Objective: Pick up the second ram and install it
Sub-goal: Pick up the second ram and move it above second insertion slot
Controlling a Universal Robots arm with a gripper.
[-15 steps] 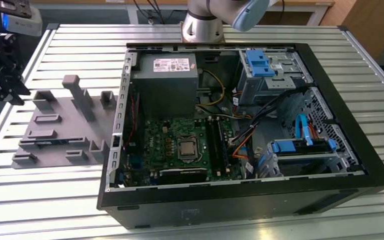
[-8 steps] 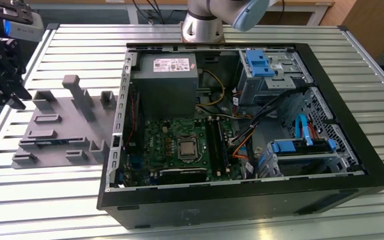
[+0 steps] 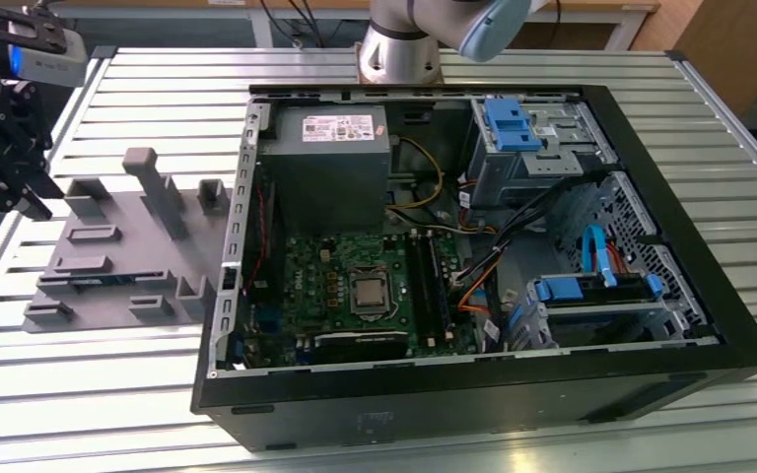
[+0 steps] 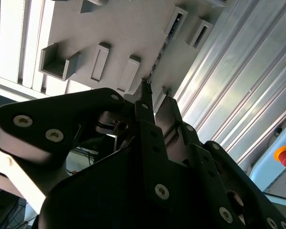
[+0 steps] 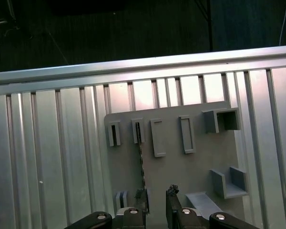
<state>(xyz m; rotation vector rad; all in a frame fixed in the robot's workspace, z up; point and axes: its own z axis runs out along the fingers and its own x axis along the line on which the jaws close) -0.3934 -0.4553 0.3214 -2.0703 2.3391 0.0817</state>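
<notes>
We see the second ram point(image 5: 141, 162) edge-on, upright in the grey holder tray point(image 5: 200, 171), not yet lifted. Gripper point(image 5: 157, 193) hangs close over it, fingers apart, nothing clamped. Ram lines up w/ one finger, we judge. Pickup & install in the PC case point(image 3: 484, 394) both left.

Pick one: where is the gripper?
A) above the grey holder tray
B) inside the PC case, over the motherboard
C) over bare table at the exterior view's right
A: both wrist views show the gripper above the grey holder tray, which lies at the exterior view's left of the PC case.
</notes>
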